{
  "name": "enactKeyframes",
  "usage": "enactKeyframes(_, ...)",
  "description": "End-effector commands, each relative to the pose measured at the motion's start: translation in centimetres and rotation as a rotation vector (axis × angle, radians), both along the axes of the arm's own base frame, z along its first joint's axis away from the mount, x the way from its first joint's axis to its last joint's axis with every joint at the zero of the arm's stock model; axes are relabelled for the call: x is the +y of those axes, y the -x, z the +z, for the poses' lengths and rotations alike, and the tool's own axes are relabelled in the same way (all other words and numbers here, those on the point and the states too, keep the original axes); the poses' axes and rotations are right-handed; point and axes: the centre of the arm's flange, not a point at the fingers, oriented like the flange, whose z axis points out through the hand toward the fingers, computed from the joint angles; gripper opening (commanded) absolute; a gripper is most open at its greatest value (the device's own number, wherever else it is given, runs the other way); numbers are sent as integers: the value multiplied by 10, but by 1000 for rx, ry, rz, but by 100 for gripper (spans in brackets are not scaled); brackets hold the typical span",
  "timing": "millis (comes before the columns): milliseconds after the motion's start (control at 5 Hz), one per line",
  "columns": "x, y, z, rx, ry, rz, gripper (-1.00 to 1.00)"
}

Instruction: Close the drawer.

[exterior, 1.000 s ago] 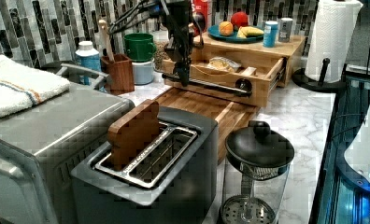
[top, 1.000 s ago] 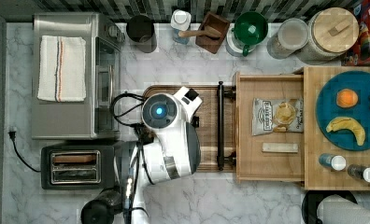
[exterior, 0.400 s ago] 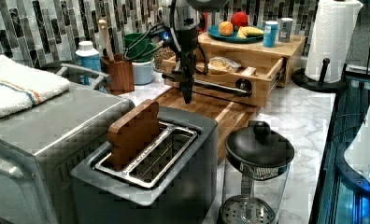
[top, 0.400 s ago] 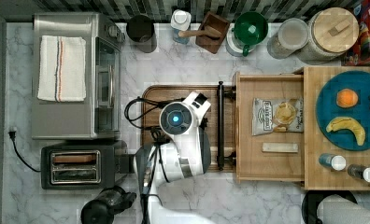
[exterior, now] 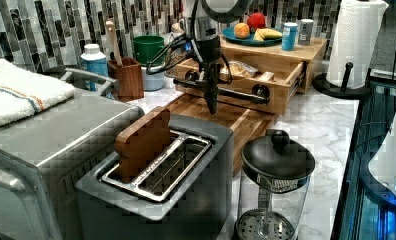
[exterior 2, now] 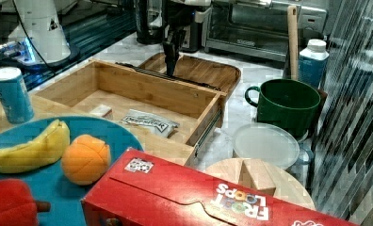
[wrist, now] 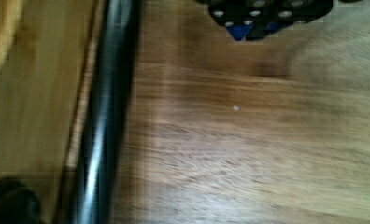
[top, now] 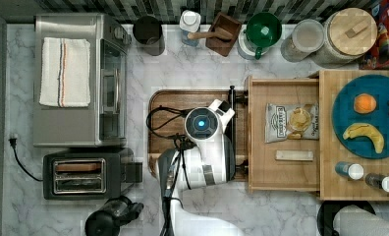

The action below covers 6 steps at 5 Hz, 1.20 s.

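The drawer (top: 281, 178) is a shallow light-wood tray, pulled out from under the butcher-block top (top: 330, 189). A long black bar handle (top: 232, 105) runs along its front. In the top view my arm (top: 202, 123) hangs over the dark cutting board (top: 170, 103), just left of the handle. In the left view my gripper (exterior: 212, 107) points straight down, shut and holding nothing, with its tips low in front of the handle (exterior: 236, 93). The wrist view shows the handle (wrist: 106, 116) close beside the gripper (wrist: 262, 21), above the board (wrist: 248, 140).
A chip bag (top: 291, 122) and a small wooden block (top: 293, 156) lie in the drawer. A blue plate (top: 367, 115) of fruit sits on the top. The toaster (top: 84, 174), toaster oven (top: 74, 81), a glass press (exterior: 276, 185) and jars and cups along the back wall stand nearby.
My arm has moved to the top view's right, across the cutting board toward the drawer handle, and the gripper has come down lower. The drawer has not moved.
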Motion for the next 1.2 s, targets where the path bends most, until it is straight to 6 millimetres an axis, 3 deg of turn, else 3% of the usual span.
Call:
enactKeyframes(200,-62,-43,58,-91,29,70,-100)
enactKeyframes(600,-96,-42,78,-195,33,51,-100)
enactKeyframes(800,-128,-40,73,-242,20,53,-100)
enactKeyframes(1200,-175,-29,75,-270,69,36,-100)
